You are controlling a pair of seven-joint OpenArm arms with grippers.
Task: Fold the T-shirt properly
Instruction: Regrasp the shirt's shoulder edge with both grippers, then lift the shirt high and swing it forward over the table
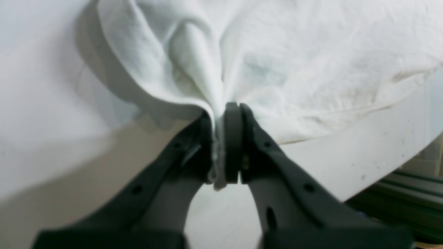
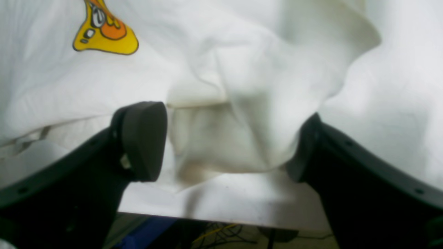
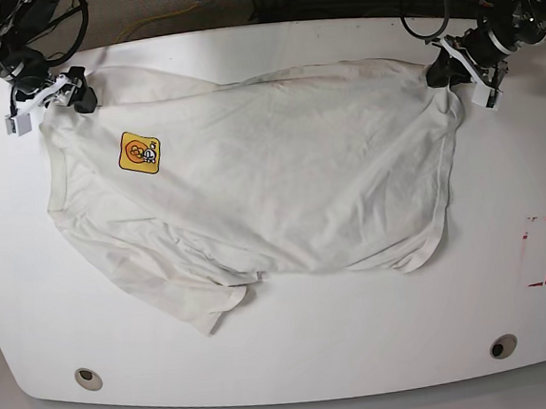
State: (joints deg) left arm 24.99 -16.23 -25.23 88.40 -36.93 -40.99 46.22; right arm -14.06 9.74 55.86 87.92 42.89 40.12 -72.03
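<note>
Pinching the T-shirt [image 1: 277,62] edge, left gripper [image 1: 221,145] is clamped; right gripper [image 2: 228,141] gapes wide around cloth (far corners).

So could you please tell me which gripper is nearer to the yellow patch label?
Right. The right gripper sits just beyond the label; the left gripper is across the T-shirt.
</note>
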